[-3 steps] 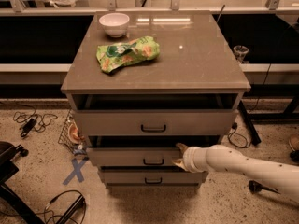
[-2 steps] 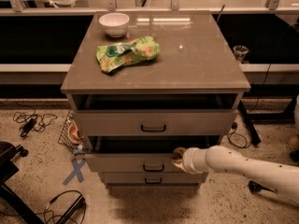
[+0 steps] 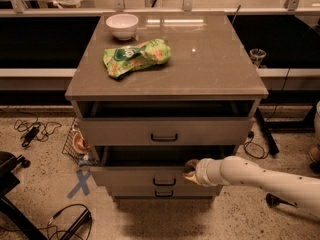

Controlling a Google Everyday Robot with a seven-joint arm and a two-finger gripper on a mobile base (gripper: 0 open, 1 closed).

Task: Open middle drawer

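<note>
The middle drawer [image 3: 131,176] of the grey-brown cabinet stands pulled out, with a dark gap above its front and a small black bar handle [image 3: 164,182] at centre. My gripper [image 3: 190,168] sits at the top edge of that drawer's front, right of the handle, touching it. The white arm [image 3: 260,178] reaches in from the lower right. The top drawer [image 3: 125,132] is also a little way out. The bottom drawer [image 3: 135,192] shows only as a narrow strip under the middle one.
On the cabinet top [image 3: 210,64] lie a white bowl [image 3: 122,25] and a green snack bag [image 3: 136,57]. Cables [image 3: 35,129] and a blue tape cross [image 3: 80,182] lie on the floor at the left. A wire basket [image 3: 75,144] stands beside the cabinet.
The middle drawer has slid further out towards the camera. My gripper has hardly moved.
</note>
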